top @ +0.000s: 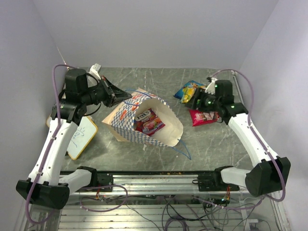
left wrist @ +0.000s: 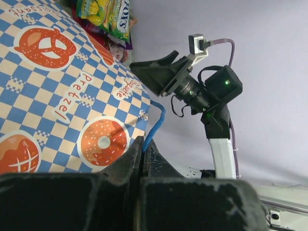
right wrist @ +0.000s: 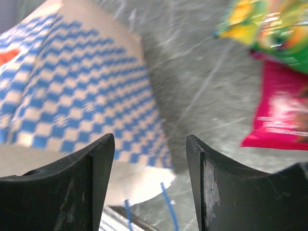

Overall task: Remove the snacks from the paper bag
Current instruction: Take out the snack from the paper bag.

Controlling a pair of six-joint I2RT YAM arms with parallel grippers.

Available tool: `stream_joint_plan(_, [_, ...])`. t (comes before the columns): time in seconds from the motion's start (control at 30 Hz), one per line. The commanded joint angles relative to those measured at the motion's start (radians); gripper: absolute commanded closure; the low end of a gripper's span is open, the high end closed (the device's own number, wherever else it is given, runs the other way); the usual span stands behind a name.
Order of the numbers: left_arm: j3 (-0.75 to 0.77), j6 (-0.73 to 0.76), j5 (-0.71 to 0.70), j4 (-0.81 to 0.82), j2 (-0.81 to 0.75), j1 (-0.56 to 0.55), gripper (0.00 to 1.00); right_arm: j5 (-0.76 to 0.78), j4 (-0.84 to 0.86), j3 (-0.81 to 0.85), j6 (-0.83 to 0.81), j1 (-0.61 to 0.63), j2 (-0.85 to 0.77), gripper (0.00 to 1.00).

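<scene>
The paper bag [top: 144, 120] lies on its side mid-table, its mouth facing right and toward me. A red-magenta snack packet [top: 149, 121] lies inside it. My left gripper [top: 121, 96] is shut on the bag's blue cord handle [left wrist: 154, 121] at the bag's far left edge; the checkered side [left wrist: 62, 96] fills the left part of the left wrist view, with packets [left wrist: 108, 17] at the top. My right gripper [top: 193, 102] is open and empty, apart from the bag, to its right. A yellow-blue packet [top: 188, 90] and a red packet [top: 204, 117] lie on the table by it. The right wrist view shows the bag [right wrist: 82, 86], the red packet [right wrist: 279, 115] and a yellow-green packet [right wrist: 269, 29].
A yellow-framed whiteboard [top: 82, 137] lies at the left by the left arm. The second blue cord handle [top: 183, 149] trails on the table in front of the bag. Walls close in the table on three sides.
</scene>
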Motion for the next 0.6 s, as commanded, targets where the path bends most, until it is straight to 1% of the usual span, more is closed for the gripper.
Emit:
stream_joint_plan(0.0, [-0.048,-0.009,0.010,0.024,-0.046,-0.005,0.93,0.038,-0.018,-0.025,0.088,0.146,-0.109,0.39])
stream_joint_plan(0.1, [-0.068,-0.007,0.024,0.044,-0.057,-0.005,0.93,0.069,-0.014,-0.059,0.145,0.234,-0.189,0.40])
stream_joint_plan(0.17, [-0.066,0.002,0.030,0.049,-0.062,-0.005,0.93,0.083,0.008,-0.127,0.180,0.295,-0.238,0.40])
stream_joint_plan(0.27, [-0.076,-0.011,0.019,0.085,-0.078,-0.005,0.93,0.115,0.090,-0.205,0.203,0.401,-0.314,0.41])
stream_joint_plan(0.33, [-0.086,-0.049,-0.002,0.117,-0.090,-0.006,0.93,0.121,0.141,-0.243,0.206,0.463,-0.341,0.43])
stream_joint_plan(0.43, [-0.095,-0.117,-0.005,0.181,-0.099,-0.010,0.93,0.187,0.189,-0.271,0.187,0.545,-0.337,0.44])
stream_joint_plan(0.5, [-0.065,-0.108,-0.003,0.164,-0.084,-0.014,0.93,0.242,0.213,-0.279,0.158,0.575,-0.301,0.45])
stream_joint_plan(0.57, [-0.034,-0.077,0.003,0.117,-0.060,-0.019,0.93,0.279,0.250,-0.280,0.126,0.606,-0.248,0.50])
